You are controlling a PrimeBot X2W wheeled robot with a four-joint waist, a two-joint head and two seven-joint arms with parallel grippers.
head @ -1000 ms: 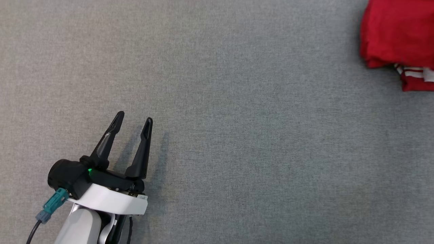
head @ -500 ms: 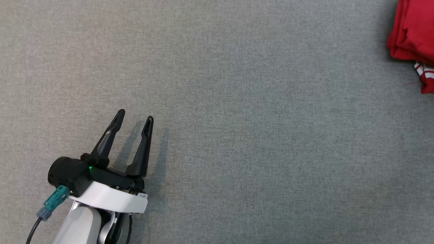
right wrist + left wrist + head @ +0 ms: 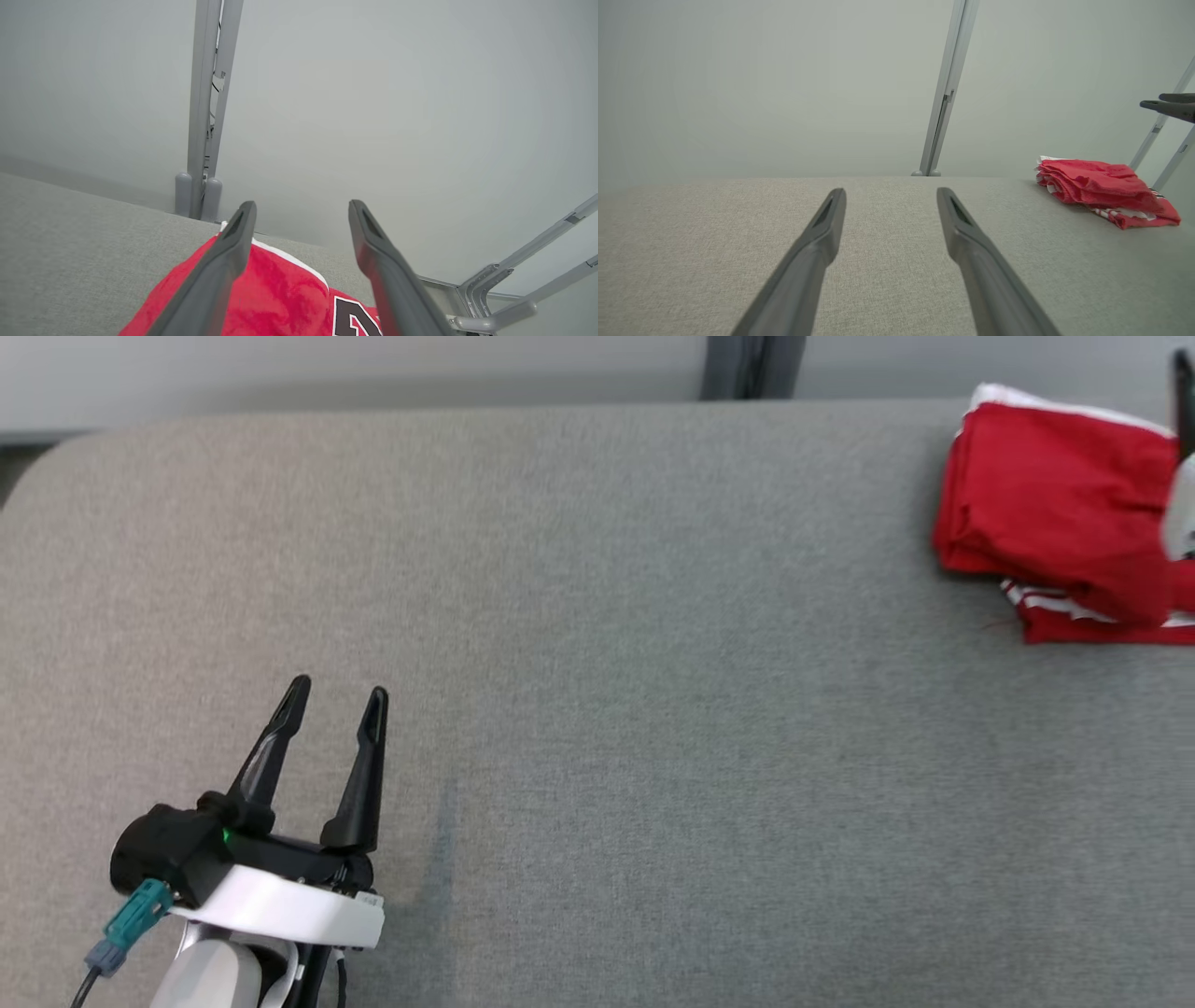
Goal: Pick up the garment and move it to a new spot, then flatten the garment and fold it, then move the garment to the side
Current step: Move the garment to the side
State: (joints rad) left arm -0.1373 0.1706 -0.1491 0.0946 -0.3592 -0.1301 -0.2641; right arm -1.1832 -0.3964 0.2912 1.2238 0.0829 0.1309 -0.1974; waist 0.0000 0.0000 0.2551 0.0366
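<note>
The garment (image 3: 1046, 513) is red with white trim and lies folded at the table's far right. It also shows in the left wrist view as a low red pile (image 3: 1101, 189). My left gripper (image 3: 338, 691) hovers open over bare table at the lower left, far from the garment, with nothing between its fingers (image 3: 891, 193). My right gripper (image 3: 302, 205) is open well above the garment (image 3: 280, 298), pointing past the table's far edge. A dark printed number shows on the cloth below it. A blurred pale part of the right arm (image 3: 1178, 513) overlaps the garment's right side.
The grey fabric table (image 3: 597, 663) ends at a far edge with a rounded left corner. A pale wall and a grey upright post (image 3: 742, 364) stand behind it. Slanted metal frame bars (image 3: 514, 280) stand off the right end.
The whole head picture has shifted, so the camera moved; the far edge and wall now show. The right arm has come in at the right edge over the garment. The left gripper stays open.
</note>
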